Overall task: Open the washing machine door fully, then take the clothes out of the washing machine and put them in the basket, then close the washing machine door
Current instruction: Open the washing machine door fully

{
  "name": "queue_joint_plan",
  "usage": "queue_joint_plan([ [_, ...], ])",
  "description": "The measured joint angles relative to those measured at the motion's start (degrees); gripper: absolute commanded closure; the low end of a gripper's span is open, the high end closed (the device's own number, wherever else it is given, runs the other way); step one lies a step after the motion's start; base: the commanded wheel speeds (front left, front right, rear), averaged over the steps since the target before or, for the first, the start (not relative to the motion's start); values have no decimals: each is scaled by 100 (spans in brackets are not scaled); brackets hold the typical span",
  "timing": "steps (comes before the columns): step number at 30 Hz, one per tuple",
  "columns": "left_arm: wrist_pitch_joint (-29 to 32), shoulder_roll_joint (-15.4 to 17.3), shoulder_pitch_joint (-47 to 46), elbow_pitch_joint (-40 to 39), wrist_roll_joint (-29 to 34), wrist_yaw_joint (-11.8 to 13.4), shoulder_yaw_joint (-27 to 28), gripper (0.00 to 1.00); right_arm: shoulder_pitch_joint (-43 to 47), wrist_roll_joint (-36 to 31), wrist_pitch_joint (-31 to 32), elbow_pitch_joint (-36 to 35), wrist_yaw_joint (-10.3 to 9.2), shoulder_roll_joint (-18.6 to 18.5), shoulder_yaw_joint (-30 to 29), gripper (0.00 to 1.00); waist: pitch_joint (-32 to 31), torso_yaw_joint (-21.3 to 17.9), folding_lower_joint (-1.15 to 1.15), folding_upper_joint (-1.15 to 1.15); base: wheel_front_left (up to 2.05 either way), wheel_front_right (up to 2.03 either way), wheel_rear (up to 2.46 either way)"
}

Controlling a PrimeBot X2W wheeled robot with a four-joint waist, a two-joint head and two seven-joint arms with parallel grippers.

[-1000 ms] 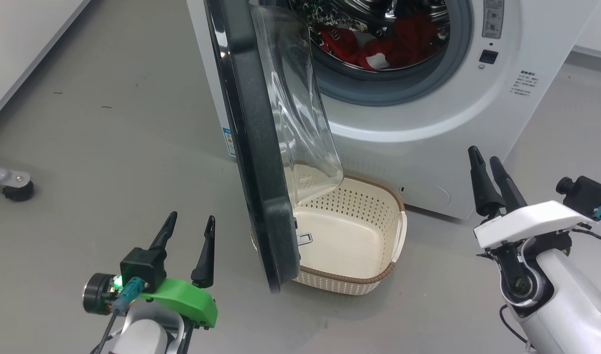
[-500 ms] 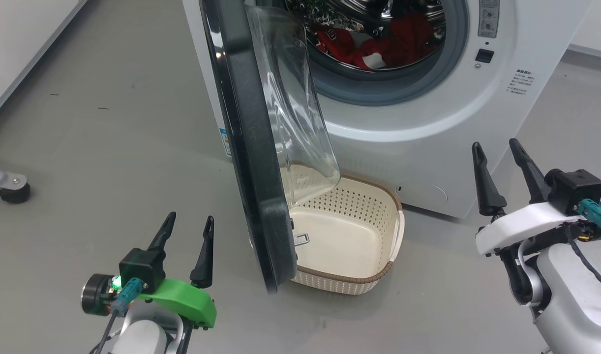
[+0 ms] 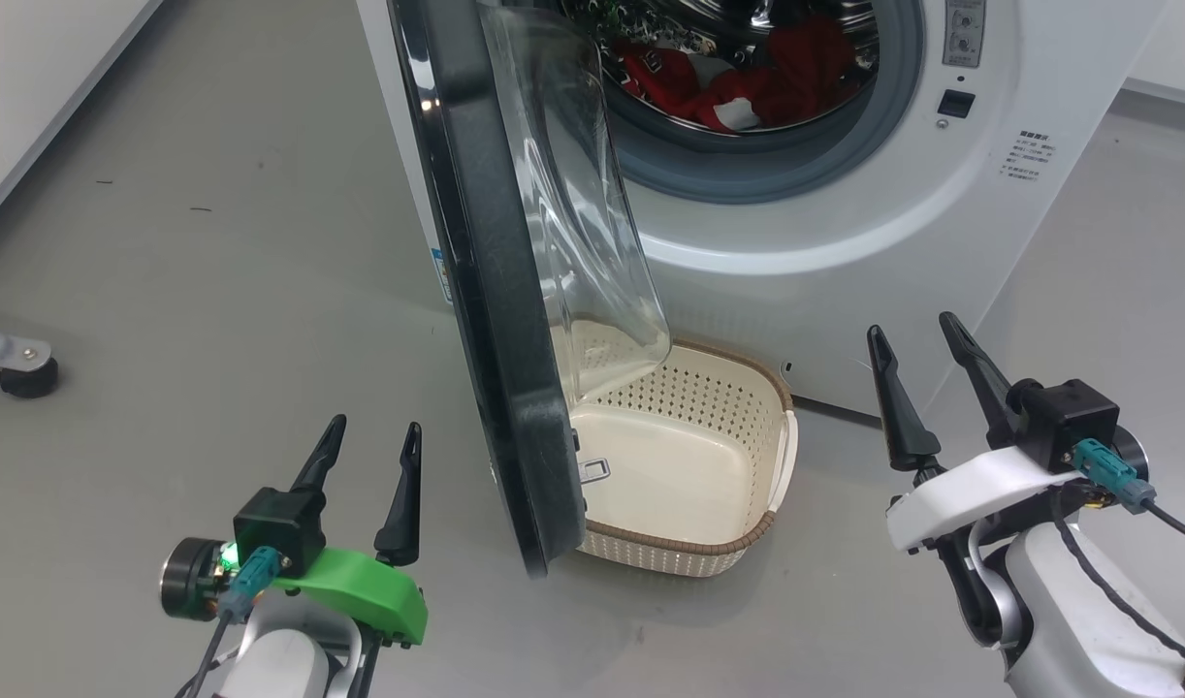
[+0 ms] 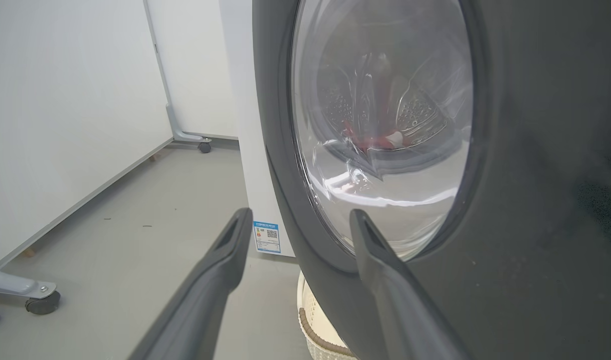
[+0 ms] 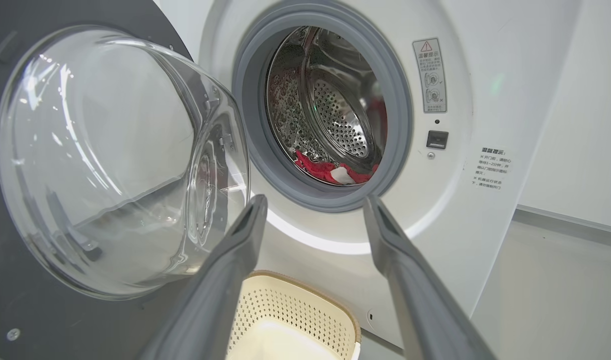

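Door half-swung over the basket, clothes in the drum.
The washing machine point(image 3: 845, 242) stands open, but its door point(image 3: 496, 320) juts edge-on above the basket point(image 3: 689, 546)'s left side; it likely wants swinging wider so garments drop clear. Red clothes point(image 3: 796, 78) lie low in the drum. Both arms sit low: left fingers point(image 3: 403, 494) apart, empty, beside the door's outer face; right fingers point(image 3: 895, 397) apart, empty, aimed at the opening.

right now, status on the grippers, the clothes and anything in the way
Open and empty: left gripper, right gripper. In the washing machine drum: the clothes; basket empty. In the way: washing machine door over the basket's left side.
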Motion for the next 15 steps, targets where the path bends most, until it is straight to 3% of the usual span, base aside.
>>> queue_joint_plan([
  [15, 45, -1, 1, -10, 0, 8, -8, 0, 204, -375, 0, 21, -22, 243, -316, 0, 9, 11, 0, 0, 0, 0, 0],
])
